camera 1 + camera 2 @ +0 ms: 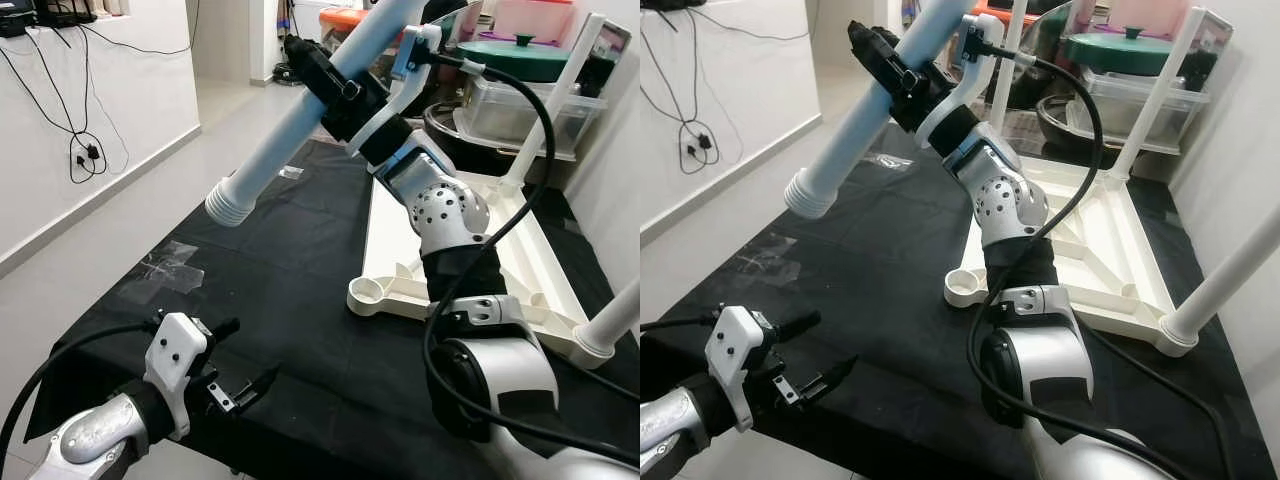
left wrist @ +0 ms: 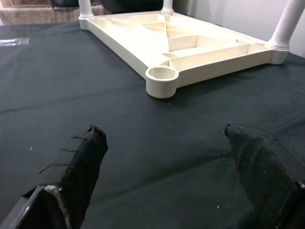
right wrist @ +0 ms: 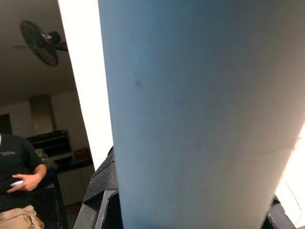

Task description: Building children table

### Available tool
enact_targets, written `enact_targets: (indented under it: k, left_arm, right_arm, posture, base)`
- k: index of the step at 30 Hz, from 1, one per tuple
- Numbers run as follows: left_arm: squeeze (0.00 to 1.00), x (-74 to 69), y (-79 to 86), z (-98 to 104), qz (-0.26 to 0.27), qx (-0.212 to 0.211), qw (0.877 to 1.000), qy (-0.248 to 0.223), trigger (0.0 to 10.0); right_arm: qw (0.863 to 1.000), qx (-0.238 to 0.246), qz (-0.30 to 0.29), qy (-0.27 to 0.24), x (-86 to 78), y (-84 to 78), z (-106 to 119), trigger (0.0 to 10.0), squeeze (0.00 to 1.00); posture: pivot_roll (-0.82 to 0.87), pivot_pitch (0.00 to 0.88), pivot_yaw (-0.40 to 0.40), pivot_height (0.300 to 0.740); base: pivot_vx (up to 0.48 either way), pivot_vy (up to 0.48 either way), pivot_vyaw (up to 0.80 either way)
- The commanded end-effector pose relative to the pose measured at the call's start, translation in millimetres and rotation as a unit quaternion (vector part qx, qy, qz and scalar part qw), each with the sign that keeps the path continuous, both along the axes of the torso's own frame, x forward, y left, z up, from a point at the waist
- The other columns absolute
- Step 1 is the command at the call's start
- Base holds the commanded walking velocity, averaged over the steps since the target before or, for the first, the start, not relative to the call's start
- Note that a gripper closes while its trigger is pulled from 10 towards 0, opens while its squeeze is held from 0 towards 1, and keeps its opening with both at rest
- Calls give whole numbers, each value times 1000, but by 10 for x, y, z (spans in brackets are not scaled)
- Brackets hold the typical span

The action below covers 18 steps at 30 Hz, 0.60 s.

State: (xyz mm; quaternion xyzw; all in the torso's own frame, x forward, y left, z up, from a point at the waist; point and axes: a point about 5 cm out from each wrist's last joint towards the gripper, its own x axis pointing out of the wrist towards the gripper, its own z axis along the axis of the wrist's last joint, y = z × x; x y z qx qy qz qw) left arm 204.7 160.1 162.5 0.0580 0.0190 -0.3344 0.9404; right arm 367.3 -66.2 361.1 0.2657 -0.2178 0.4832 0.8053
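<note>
Cloth [image 1: 300,300], black, covers the whole work table, and on it the cream table top [image 1: 520,260] rests upside down toward the cloth's far right corner, 3 of its legs already standing up from their sockets. The 4th socket [image 2: 161,76], threaded and empty, sits at the table top's near left corner, facing up.

The right tool [image 1: 330,80] is clamped around the middle of the last leg [image 1: 300,120], held high and slanted, its ribbed threaded end [image 1: 230,205] hanging low over bare cloth, well apart from that socket. To do this well, I'd judge the leg must be brought upright first, then lowered straight onto the socket and turned; a tilted entry would likely cross the threads.

The left tool [image 1: 240,355] hovers near the cloth's front edge, fingers [image 2: 76,162] spread apart, holding nothing. There is open cloth between it and the socket, so it could steady the table top's corner.
</note>
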Motion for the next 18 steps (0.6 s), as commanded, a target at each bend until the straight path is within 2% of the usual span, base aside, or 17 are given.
enact_targets:
  k: [1,6,11,18]
  left_arm:
    - [0,-7,-24,-22,0,0,1000,6,10000]
    - [0,15,-53,-53,-1,0,1000,9,10000]
    - [0,23,-59,-64,-1,0,1000,11,10000]
    - [0,26,-58,-81,1,2,1000,15,10000]
  right_arm:
    - [1000,10,0,-22,-35,-24,79,0,0]
    - [998,32,7,-49,-108,-41,163,0,0]
    - [998,33,18,-51,-141,-10,129,0,0]
    - [993,39,76,-83,-284,34,131,0,0]
  posture:
    - [117,0,-93,740]
    - [110,0,-85,740]
    - [112,0,-84,740]
    - [115,0,-83,740]
  base:
    - [0,0,0]
    - [0,0,0]
    - [0,0,0]
    - [0,0,0]
